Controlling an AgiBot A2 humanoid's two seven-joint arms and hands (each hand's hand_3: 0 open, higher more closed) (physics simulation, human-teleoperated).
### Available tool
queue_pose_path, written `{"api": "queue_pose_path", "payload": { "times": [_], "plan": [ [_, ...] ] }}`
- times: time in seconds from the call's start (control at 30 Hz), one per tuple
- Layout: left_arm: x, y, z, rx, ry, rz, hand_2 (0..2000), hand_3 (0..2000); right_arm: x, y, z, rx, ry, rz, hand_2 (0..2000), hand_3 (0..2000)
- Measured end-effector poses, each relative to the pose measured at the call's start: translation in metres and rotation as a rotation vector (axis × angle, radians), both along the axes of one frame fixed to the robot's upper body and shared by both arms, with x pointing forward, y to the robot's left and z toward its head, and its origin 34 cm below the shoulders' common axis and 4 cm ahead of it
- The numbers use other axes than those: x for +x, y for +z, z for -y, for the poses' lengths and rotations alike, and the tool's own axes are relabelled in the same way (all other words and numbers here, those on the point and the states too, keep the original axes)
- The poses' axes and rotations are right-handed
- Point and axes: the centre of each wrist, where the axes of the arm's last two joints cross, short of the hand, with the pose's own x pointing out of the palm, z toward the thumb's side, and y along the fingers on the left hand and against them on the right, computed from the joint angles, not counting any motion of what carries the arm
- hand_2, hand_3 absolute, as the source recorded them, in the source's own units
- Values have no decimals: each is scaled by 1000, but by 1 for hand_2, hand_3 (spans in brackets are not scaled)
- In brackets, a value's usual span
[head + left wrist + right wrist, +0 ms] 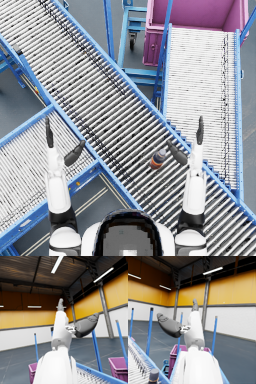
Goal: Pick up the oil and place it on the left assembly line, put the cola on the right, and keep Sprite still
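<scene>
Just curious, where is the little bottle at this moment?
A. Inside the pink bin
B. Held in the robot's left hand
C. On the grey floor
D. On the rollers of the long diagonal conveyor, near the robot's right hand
D: the bottle sits on the diagonal roller conveyor, beside the right hand; that hand and the left hand hold nothing.
</scene>
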Motion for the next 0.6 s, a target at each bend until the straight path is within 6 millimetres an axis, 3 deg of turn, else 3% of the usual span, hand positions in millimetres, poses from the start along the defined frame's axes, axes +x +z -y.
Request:
{"api": "queue_pose_path", "payload": {
  "times": [0.33, 0.6],
  "plan": [
    [3, -10, 7, 1, -27, -40, 0, 0, -10, -32, -30, -30, 114, -111, 0, 0],
    [9, -17, 16, 7, -61, -77, 0, 0, -1, -71, -54, -48, 203, -269, 0, 0]
  ]
}}
